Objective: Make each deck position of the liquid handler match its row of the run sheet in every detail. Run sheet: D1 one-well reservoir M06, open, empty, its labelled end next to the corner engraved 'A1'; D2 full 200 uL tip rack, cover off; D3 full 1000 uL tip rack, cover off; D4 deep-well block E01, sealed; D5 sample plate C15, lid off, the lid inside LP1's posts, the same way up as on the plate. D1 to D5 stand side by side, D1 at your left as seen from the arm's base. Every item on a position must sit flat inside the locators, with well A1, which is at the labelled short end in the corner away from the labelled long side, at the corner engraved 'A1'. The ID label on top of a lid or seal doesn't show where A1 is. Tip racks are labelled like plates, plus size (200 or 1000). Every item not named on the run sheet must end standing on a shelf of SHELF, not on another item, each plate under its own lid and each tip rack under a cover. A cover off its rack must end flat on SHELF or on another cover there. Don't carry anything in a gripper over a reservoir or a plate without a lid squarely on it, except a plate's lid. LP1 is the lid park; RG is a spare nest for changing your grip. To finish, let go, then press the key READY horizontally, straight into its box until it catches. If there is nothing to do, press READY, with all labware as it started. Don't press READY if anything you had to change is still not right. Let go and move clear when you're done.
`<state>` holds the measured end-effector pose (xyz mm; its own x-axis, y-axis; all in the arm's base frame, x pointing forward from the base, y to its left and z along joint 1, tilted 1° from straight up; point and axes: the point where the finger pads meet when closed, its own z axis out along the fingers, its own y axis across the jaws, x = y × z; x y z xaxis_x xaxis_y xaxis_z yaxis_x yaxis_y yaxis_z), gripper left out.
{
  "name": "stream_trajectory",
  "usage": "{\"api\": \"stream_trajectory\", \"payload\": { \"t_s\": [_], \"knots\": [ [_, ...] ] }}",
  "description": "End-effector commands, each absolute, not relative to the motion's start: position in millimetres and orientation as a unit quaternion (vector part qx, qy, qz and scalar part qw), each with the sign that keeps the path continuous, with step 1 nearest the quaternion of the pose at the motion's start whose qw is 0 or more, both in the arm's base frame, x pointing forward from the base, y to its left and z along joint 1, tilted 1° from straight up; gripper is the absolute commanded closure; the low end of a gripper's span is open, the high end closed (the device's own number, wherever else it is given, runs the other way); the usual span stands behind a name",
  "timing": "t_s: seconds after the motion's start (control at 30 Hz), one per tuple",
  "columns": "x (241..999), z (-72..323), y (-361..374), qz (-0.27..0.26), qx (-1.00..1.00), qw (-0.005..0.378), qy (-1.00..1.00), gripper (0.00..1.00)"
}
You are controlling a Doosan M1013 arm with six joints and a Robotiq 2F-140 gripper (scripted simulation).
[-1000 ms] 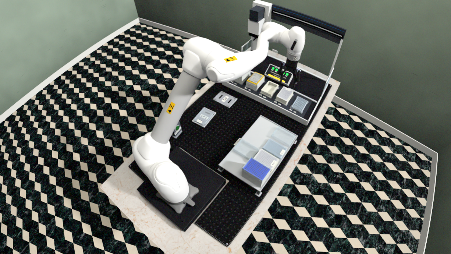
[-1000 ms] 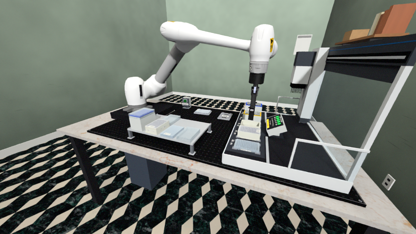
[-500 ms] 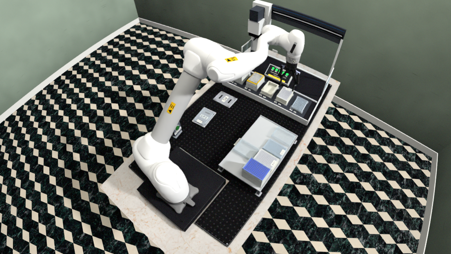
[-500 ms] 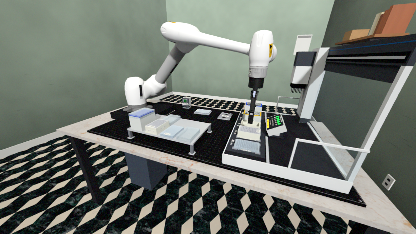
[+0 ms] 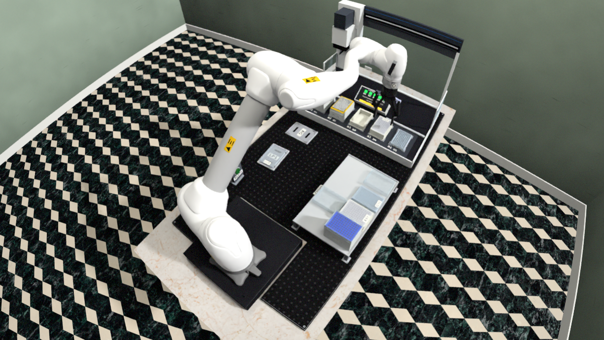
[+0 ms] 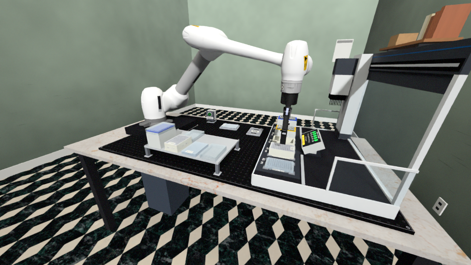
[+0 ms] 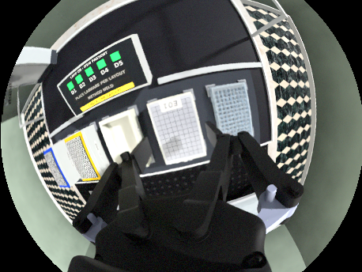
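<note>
My gripper point(image 5: 385, 113) hangs open and empty, fingers down, low over the deck row. In the wrist view point(image 7: 176, 146) its fingers frame the sealed deep-well block point(image 7: 176, 129). The row in that view, left to right, holds a blue-rimmed tip rack point(image 7: 54, 168), a yellow-rimmed tip rack point(image 7: 81, 157), the white open reservoir point(image 7: 120, 134), the block and the uncovered sample plate point(image 7: 231, 103). In the top view I see the yellow rack point(image 5: 341, 107), reservoir point(image 5: 361, 119), block point(image 5: 381, 127) and plate point(image 5: 400, 139); the arm hides the blue rack. A clear lid point(image 5: 273, 156) lies on LP1.
The status panel point(image 5: 371, 96) with green lights stands just behind the row. The pipetting head point(image 5: 343, 29) and gantry frame rise over the deck. RG point(image 5: 303, 134) stands empty. SHELF point(image 5: 348, 198) holds a blue-covered rack point(image 5: 343, 225) and several plates. The READY key point(image 5: 237, 173) sits by the arm's base.
</note>
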<state>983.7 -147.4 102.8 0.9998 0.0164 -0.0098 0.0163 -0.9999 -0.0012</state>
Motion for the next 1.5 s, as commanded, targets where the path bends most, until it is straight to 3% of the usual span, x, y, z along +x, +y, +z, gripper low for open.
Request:
{"api": "stream_trajectory", "payload": {
  "t_s": [0.0, 1.47],
  "knots": [
    [984.0, 99.9, -147.4, 0.004, -1.000, 0.001, -0.008, 0.34],
    [983.5, 33.2, -147.3, 0.004, -1.000, 0.001, -0.008, 0.34]
  ]
}}
